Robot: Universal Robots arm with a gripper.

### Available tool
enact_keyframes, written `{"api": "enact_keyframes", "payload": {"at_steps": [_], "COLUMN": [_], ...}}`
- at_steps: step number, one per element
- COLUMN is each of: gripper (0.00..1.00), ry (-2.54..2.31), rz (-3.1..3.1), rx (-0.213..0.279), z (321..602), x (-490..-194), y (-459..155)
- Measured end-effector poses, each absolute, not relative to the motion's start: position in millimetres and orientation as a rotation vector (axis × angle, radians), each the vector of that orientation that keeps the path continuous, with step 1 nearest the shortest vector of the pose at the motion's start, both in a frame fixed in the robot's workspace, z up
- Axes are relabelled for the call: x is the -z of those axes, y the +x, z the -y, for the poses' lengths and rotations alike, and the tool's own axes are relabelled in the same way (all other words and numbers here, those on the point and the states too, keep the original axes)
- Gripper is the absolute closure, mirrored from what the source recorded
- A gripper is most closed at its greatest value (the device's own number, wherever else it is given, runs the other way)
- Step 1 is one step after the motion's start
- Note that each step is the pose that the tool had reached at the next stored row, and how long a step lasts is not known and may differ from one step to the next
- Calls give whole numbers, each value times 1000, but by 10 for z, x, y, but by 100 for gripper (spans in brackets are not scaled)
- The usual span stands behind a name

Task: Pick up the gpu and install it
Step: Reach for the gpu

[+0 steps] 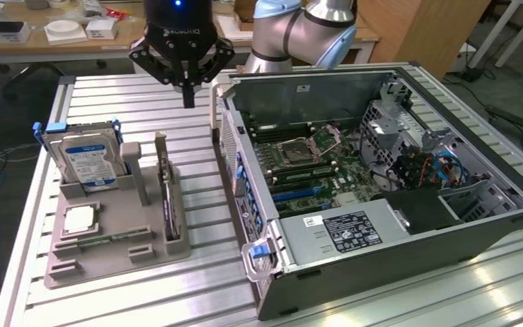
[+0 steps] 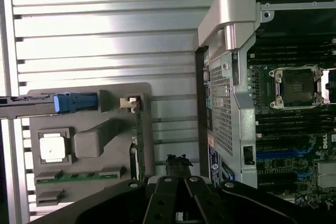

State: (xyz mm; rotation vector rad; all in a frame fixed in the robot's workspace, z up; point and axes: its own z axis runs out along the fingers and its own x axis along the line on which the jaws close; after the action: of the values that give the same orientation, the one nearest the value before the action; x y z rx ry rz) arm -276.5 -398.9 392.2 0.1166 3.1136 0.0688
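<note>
the open computer case (image 1: 361, 262) lies nearest, on its side on the slatted metal worktop (image 1: 125, 109), with its motherboard showing. to the exterior view's left of it sits a grey holder (image 1: 152, 253) carrying a hard drive (image 1: 84, 160), a processor chip (image 1: 80, 219), a memory stick (image 1: 107, 240) and the gpu (image 1: 164, 194). the gpu stands on edge in its slot, near the case wall. the end effector (image 1: 188, 102) hangs above the worktop between the holder and the case, fingers clenched together on nothing, well apart from the gpu.
</note>
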Motion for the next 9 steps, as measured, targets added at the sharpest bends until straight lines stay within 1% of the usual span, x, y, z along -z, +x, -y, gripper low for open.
{"api": "enact_keyframes", "payload": {"at_steps": [9], "gripper": [90], "ry": [117], "rz": [-3114], "rx": [-69], "z": [3989], "x": [-3921], "y": [-2870]}}
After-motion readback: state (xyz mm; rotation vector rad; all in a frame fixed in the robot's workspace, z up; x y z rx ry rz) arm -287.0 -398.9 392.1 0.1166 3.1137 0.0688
